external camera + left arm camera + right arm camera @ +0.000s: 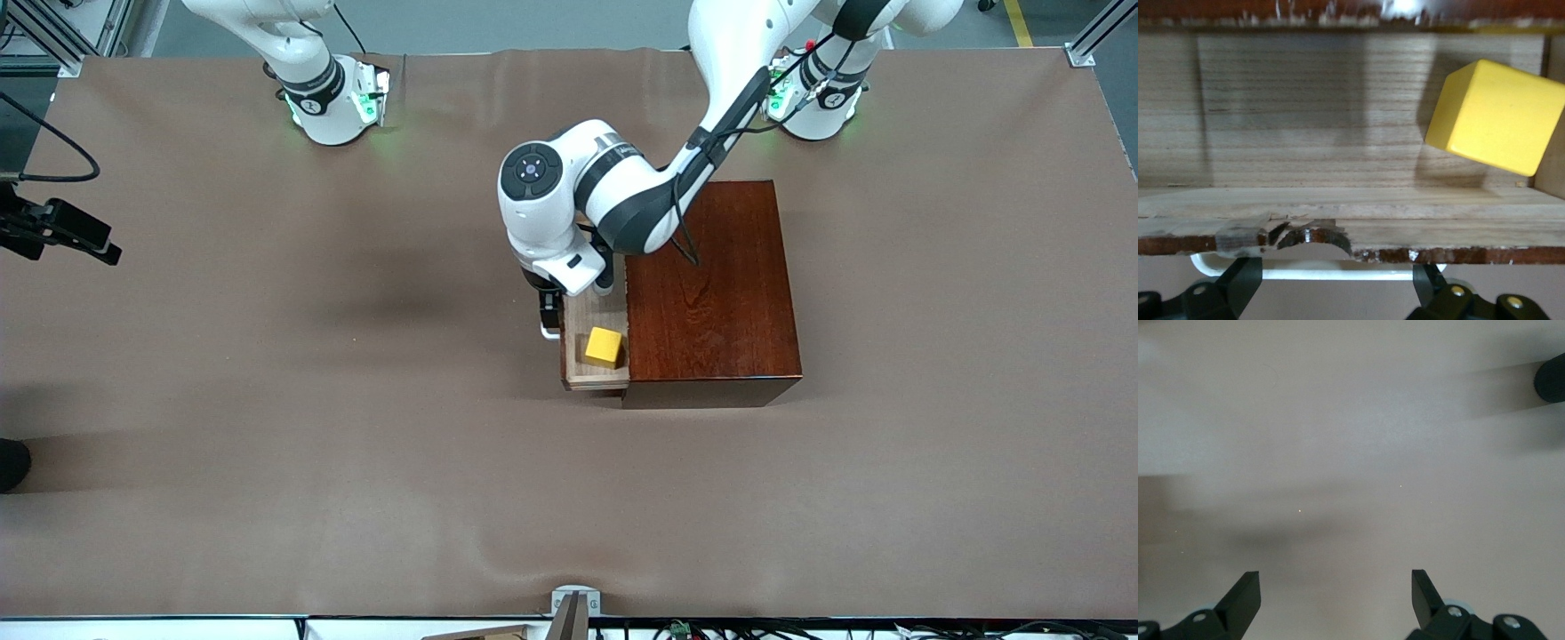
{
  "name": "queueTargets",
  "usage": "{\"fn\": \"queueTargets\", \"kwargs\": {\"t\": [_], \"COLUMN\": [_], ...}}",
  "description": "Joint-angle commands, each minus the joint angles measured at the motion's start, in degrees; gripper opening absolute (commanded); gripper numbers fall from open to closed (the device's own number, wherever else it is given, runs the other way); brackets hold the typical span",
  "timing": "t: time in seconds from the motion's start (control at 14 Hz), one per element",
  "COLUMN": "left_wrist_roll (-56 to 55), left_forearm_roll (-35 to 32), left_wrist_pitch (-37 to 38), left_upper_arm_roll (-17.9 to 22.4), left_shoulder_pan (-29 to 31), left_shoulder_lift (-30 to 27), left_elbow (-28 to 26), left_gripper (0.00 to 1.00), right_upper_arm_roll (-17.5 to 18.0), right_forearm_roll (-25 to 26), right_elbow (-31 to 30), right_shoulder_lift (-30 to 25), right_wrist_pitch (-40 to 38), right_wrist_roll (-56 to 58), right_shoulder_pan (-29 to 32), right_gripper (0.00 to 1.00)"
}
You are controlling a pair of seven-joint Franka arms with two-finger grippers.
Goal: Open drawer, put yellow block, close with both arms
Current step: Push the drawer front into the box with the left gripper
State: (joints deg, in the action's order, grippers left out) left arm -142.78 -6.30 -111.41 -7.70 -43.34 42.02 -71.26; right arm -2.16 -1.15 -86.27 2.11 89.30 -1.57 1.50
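Observation:
The drawer point(587, 313) stands partly pulled out of the dark reddish-brown box point(711, 284), toward the right arm's end of the table. The yellow block point(604, 346) lies in the drawer, at its end nearer to the front camera, and also shows in the left wrist view point(1495, 117). My left gripper point(551, 311) is open at the drawer front, its fingers point(1245, 280) on either side of the white handle point(1338, 273), not closed on it. My right gripper point(1336, 593) is open and empty over bare table; it shows at the left edge of the front view.
The brown table cover point(356, 444) spreads wide around the box. My black right gripper point(62, 227) sticks in at the right arm's end. A dark round object point(1551, 379) shows at the edge of the right wrist view.

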Motion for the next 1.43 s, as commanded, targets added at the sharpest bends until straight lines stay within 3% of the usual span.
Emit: {"fn": "queueTargets", "kwargs": {"t": [0.0,0.43,0.64,1.07,1.36], "left_wrist_roll": [0.92,1.01,1.01,0.92,1.44], "left_forearm_roll": [-3.27,-5.2,-11.08,-11.36,-11.45], "left_wrist_pitch": [6.11,11.2,12.44,11.56,10.95], "left_upper_arm_roll": [1.37,4.53,4.53,3.48,3.92], "left_shoulder_pan": [1.85,3.0,2.56,-0.51,-0.79], "left_shoulder_lift": [-0.36,-0.36,-0.27,-1.06,-6.49], "left_elbow": [-0.81,-0.72,-0.72,0.77,1.13], "left_gripper": [1.0,1.0,1.0,1.0,1.0], "right_upper_arm_roll": [0.75,0.75,0.75,0.75,0.75], "right_forearm_roll": [0.36,0.28,0.19,0.27,0.19], "right_elbow": [-0.3,-0.39,-0.39,-0.39,-0.39], "right_shoulder_lift": [-0.53,-0.44,-0.44,-0.44,-0.44], "right_wrist_pitch": [-0.18,-0.18,-0.18,0.0,-0.18], "right_wrist_roll": [-0.1,-0.01,-0.1,-0.01,-0.1], "right_shoulder_pan": [1.05,1.05,1.13,1.05,0.96], "right_gripper": [1.0,1.0,1.0,1.0,1.0]}}
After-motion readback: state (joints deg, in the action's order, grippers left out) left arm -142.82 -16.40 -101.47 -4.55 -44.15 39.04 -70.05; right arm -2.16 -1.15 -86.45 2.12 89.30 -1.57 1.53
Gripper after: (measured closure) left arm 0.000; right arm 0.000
